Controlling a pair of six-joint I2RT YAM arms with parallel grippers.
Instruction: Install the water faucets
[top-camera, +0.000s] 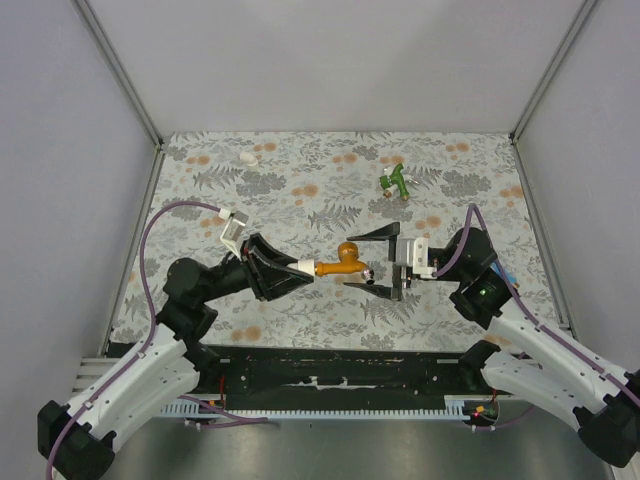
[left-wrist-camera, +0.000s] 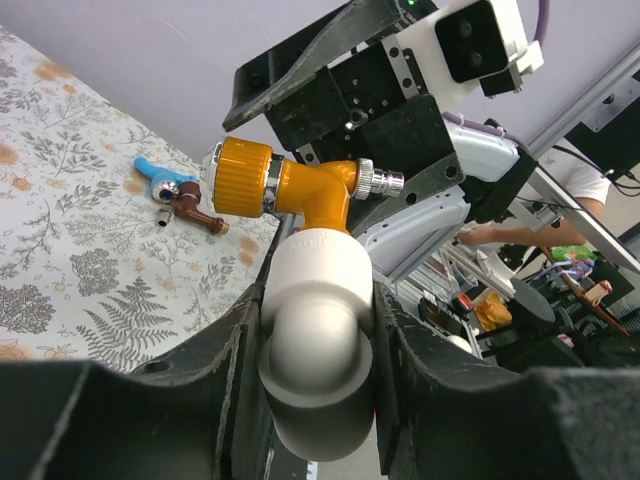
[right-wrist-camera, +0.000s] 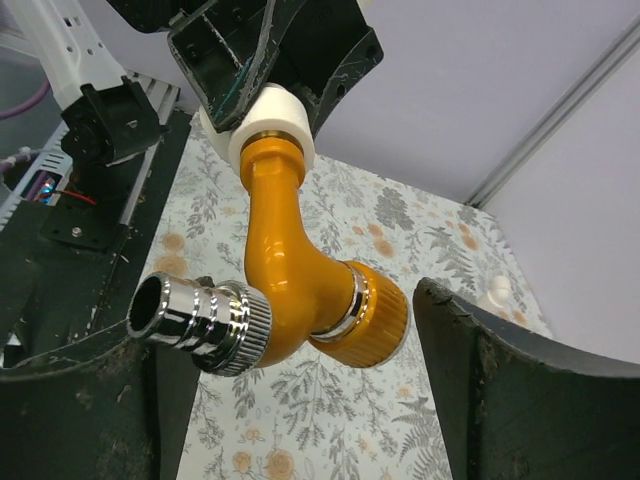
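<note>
Left fingers (left-wrist-camera: 215, 390) pinch orange plastic faucet (right-wrist-camera: 290, 270) by white end (left-wrist-camera: 315, 330), right fingers (right-wrist-camera: 500, 380) gape around it, crooked squeeze could yank it loose.

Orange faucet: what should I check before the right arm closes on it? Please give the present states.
Left tool grips orange faucet by its white end: ok.
Right tool open, one finger on each side of the faucet: ok.
Chrome spout clear of the right fingers: cannot tell.
Green faucet away from both arms: ok.
Blue faucet and dark red faucet lying aside: ok.
</note>
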